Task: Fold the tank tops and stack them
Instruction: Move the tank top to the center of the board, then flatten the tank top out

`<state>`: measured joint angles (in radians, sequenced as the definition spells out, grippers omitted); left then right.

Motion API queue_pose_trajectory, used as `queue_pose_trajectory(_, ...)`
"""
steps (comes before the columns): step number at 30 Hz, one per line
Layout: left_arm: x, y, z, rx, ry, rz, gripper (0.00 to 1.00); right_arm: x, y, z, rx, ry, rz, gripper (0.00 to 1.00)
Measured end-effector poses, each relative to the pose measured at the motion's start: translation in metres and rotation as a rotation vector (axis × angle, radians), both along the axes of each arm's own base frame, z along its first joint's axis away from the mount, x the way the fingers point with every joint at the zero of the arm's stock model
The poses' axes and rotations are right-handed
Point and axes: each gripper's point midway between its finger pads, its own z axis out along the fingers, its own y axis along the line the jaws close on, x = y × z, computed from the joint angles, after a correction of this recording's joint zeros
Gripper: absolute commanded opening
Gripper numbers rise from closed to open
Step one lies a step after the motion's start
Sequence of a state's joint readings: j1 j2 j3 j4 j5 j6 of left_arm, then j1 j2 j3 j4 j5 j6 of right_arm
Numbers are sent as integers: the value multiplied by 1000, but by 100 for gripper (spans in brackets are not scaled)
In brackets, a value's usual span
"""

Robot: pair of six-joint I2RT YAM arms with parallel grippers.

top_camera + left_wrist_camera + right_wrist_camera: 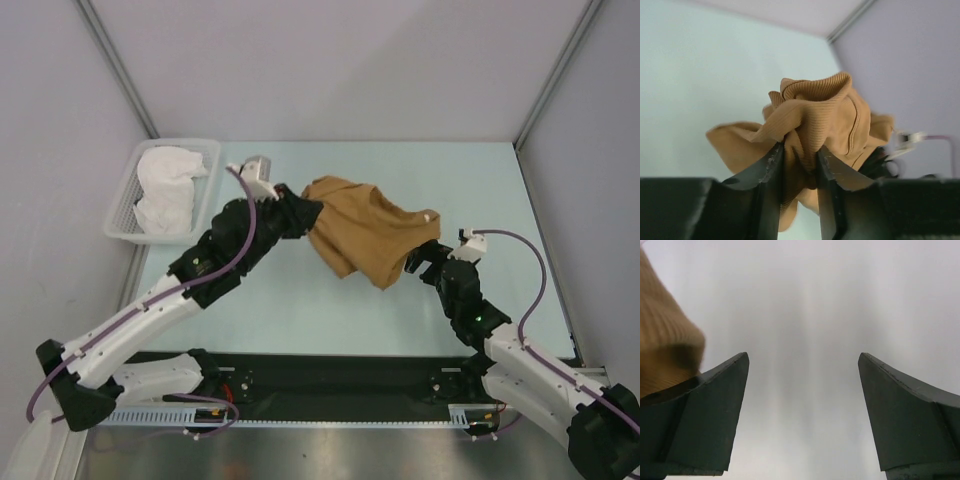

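Between the fingers of the left gripper (799, 147), a bunched fold of the tan-brown tank top (815, 105) is pinched. The rest spreads ahead over the table (300, 310) toward the right gripper (802, 360). Its jaws stand wide apart around nothing, with cloth just outside one finger. Left of the left gripper, the white tank top (165, 190) lies in the lattice basket (125, 205).
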<state>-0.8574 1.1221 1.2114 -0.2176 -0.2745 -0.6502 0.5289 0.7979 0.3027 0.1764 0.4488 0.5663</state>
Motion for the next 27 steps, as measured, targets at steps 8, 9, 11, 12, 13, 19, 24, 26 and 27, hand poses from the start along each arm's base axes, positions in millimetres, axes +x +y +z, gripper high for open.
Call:
queue_pose_trajectory(8, -26, 54, -203, 276, 345, 132, 100, -6, -8, 7, 19, -37, -25, 92)
queue_pose_trajectory(9, -29, 61, -214, 314, 370, 147, 100, -6, -8, 5, 17, -35, -20, 90)
queue_pose_trajectory(11, -30, 70, -216, 339, 373, 174, 100, -6, -2, 1, 9, -26, 12, 84)
queue_pose_trajectory(12, -29, 73, -214, 335, 365, 185, 100, -6, 2, 0, 6, -23, 38, 83)
queue_pose_trajectory(13, -28, 76, -209, 329, 354, 198, 100, -5, 9, -3, 2, -16, 70, 80)
queue_pose_trajectory(19, -18, 98, -203, 301, 320, 265, 100, 0, 49, -15, -28, 69, 267, 70)
queue_pose_trajectory(24, -26, 117, -248, 341, 358, 271, 100, 33, 103, 16, -9, 89, 411, 61)
queue_pose_trajectory(26, -33, 120, -260, 351, 364, 252, 100, 45, 125, 17, -12, 121, 462, 60)
queue_pose_trajectory(27, -36, 121, -262, 350, 358, 243, 100, 49, 134, 16, -17, 136, 482, 61)
